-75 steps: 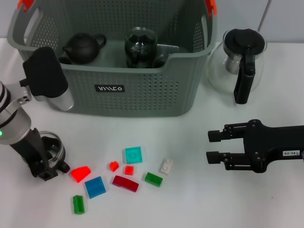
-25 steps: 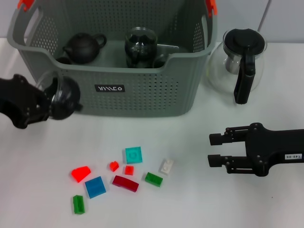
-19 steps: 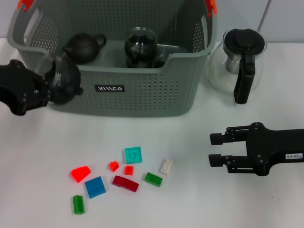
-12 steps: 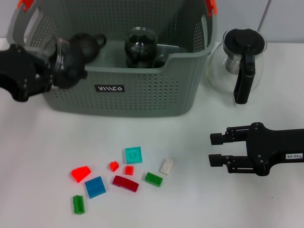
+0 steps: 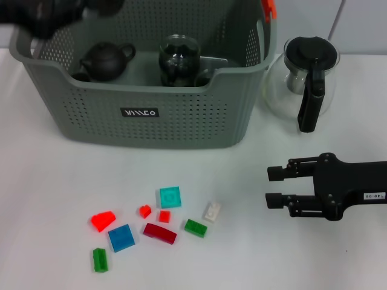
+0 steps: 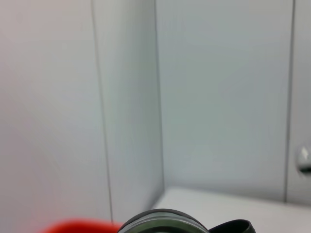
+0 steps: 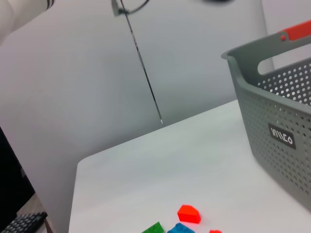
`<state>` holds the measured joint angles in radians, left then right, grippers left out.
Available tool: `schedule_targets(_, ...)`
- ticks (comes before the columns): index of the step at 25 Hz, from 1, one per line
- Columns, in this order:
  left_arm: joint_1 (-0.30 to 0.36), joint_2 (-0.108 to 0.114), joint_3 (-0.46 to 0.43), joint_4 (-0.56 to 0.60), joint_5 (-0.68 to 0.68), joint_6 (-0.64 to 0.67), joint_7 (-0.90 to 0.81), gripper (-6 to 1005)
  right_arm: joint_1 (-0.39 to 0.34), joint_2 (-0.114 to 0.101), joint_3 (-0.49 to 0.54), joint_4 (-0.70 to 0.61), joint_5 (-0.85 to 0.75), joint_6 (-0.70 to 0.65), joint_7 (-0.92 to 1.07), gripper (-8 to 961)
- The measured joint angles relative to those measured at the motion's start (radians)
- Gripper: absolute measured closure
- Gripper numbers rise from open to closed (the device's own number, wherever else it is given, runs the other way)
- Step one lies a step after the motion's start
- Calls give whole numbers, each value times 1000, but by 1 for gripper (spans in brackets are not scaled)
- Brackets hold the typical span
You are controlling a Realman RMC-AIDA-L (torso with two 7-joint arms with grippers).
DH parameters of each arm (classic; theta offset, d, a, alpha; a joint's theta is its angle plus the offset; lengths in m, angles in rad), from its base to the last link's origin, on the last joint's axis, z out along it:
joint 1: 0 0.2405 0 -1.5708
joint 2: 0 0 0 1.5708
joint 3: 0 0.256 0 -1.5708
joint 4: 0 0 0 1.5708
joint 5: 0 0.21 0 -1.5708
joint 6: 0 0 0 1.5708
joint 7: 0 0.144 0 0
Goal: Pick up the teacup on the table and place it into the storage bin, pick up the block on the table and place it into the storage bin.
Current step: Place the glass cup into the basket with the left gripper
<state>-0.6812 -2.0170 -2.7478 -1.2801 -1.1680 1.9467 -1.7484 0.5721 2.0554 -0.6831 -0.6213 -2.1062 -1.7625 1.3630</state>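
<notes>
My left claw sits blurred over the storage bin's back-left corner, grip closed on the teacup under its camera. Right claw spread, hovering over counter.

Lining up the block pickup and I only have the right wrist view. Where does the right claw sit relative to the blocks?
Observer: The right claw is open, out to the right of the blocks; the white block is nearest it.
Operator: Anything already inside the storage bin?
Observer: Yes, a black teapot and a glass pot sit inside the storage bin.
Operator: Where is the left arm?
Observer: The left claw is up over the bin's far left corner.
</notes>
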Motion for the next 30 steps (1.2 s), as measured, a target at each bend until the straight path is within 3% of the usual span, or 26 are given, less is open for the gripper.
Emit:
schedule_targets(2,-18,-4,40,17,-17,-72,-11,969,3,0,6,0,0,0,0,361)
schedule_targets(6,-46,-21,206,46,-3,-374,-89,969,3,1,11,0,1,0,-1,361)
schedule_targets(7,-46,-21,206,46,-3,-374,-89,969,3,1,11,0,1,0,-1,361)
schedule_targets(8,-49,-30,310,49,24,-561,-150,969,3,2,14,0,1,0,-1,361)
schedule_targets(13,-82,-26,494,69,150,-752,-263,969,7,1,31,0,2,-2,3,361)
schedule_targets(18,-162,-41,577,102,378,-781,-430,969,9,2,37,-3,2,-6,5,361)
schedule_targets(22,-249,-37,633,170,520,-762,-532,969,10,2,38,-3,2,-5,6,361)
schedule_targets(30,-443,-32,661,412,742,-796,-583,969,11,2,39,-1,2,-5,4,361)
